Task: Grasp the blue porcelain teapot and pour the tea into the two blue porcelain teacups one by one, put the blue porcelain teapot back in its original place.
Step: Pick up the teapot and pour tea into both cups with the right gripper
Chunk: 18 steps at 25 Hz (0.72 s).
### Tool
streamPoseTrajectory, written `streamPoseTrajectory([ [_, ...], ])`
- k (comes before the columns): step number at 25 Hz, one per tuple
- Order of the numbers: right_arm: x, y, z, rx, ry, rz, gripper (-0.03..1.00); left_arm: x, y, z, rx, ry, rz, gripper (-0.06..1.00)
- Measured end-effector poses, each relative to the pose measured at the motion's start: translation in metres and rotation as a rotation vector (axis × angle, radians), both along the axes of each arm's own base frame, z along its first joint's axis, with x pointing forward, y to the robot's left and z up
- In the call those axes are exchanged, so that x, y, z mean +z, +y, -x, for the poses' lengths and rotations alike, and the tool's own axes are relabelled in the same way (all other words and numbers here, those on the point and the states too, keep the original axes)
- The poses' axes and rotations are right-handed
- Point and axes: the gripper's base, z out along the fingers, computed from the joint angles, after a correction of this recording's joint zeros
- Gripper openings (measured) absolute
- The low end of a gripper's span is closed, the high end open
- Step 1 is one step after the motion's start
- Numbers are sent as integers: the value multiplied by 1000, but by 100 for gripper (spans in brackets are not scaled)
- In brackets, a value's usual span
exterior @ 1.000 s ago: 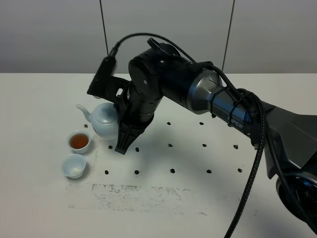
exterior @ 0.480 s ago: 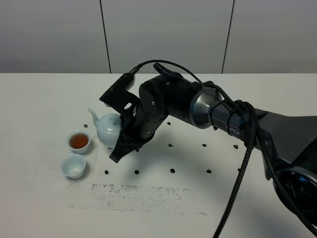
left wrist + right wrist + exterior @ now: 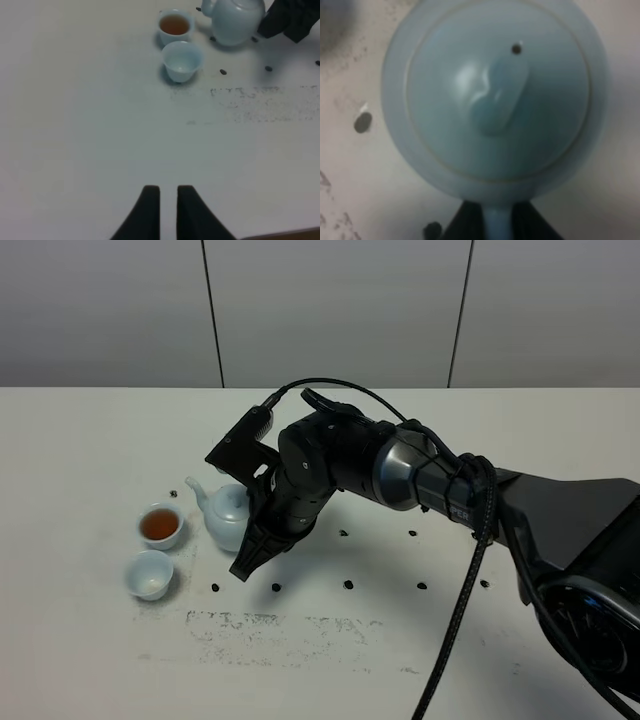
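1. Location: the blue porcelain teapot (image 3: pixel 225 522) stands upright, low over the table (image 3: pixel 90 440), just beside the two cups, with its spout (image 3: pixel 196 490) turned their way. Whether its base touches the table cannot be told.
2. Right end effector (image 3: pixel 248 560): its fingers are pinched on the loop handle (image 3: pixel 495 222), one dark finger on each side in the right wrist view.
3. Left end effector (image 3: pixel 168 190): well apart from the crockery, fingers drawn almost together with a slim gap, gripping nothing.
4. Progress, judged: the filled teacup (image 3: pixel 160 525) holds tea (image 3: pixel 174 24); the empty teacup (image 3: pixel 150 575), touching or nearly touching it on the near side, looks dry. One pour appears outstanding.
5. Handling, judged: glazed porcelain is rigid, brittle and slick, and a pot with liquid inside is heavy for a two-finger pinch. The handle is the sound hold (the round body offers no purchase).
6. Risk, judged: the weight sits ahead of the handle, so the pot may swivel in the pinch when tipped. The lid (image 3: pixel 495 95) looks merely seated and could slide off on a steep tilt
7. Recommendation: tip slowly, keep the spout low over the small cup
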Motion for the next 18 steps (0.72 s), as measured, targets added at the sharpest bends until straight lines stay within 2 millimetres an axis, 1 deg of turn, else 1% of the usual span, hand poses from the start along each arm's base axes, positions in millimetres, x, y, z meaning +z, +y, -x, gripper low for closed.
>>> streamPoseTrajectory([
  [2,15,-4,1,35,-29,24,3,0,0,0,0,0,0,11],
  [3,26,-6,2,62,-51,26,3,0,0,0,0,0,0,11],
  [5,49,-10,6,158,-110,35,3,0,0,0,0,0,0,11],
  [7,63,-12,12,262,-175,53,3,0,0,0,0,0,0,11],
  [9,65,-14,19,377,-223,94,3,0,0,0,0,0,0,11],
  [12,52,-13,26,512,-263,183,3,0,0,0,0,0,0,11],
  [14,47,-9,31,570,-292,232,3,0,0,0,0,0,0,11],
  [18,46,3,41,636,-372,263,3,0,0,0,0,0,0,11],
])
